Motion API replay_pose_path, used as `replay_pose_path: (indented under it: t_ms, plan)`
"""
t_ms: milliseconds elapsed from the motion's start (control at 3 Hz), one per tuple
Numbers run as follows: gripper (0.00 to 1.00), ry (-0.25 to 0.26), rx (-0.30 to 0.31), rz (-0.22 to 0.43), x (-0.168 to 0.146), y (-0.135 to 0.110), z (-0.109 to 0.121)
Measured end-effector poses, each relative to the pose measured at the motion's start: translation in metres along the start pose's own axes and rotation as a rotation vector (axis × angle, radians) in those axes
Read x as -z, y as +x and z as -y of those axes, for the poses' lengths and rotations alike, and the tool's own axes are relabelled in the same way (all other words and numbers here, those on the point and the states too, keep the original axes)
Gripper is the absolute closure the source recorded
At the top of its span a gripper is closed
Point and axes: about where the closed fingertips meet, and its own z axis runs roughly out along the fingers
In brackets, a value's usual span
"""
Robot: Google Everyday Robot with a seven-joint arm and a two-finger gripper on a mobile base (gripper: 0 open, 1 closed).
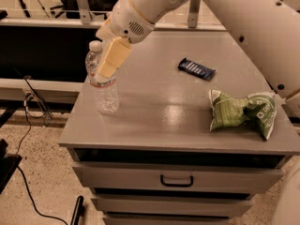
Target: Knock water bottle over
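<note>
Grey cabinet top point(154, 121) carries the water bottle point(107, 97), upright near its left edge; the gripper point(108, 68) rests against the bottle's upper body, just under the cap; it is spread; whether it is closing cannot be told; a dark snack bar point(197, 69) lies toward the cabinet's back; a green bag point(239, 111) sits by its right edge.

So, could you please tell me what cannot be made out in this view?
Camera view:
- Whether the gripper touches the water bottle: it overlaps the bottle's upper part, covering much of the label.
- Text on the dark blue wrapper: too small.
- The cabinet's lower drawers: cut off by the bottom edge.
</note>
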Motion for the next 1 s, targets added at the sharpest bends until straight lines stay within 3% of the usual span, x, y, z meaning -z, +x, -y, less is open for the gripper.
replay_pose_path:
  t_ms: [667, 1000]
  plan:
    - [0.64, -0.157, 0.052, 0.055, -0.018, -0.005, -0.018]
    - [0.87, -0.170, 0.043, 0.084, -0.012, 0.003, -0.022]
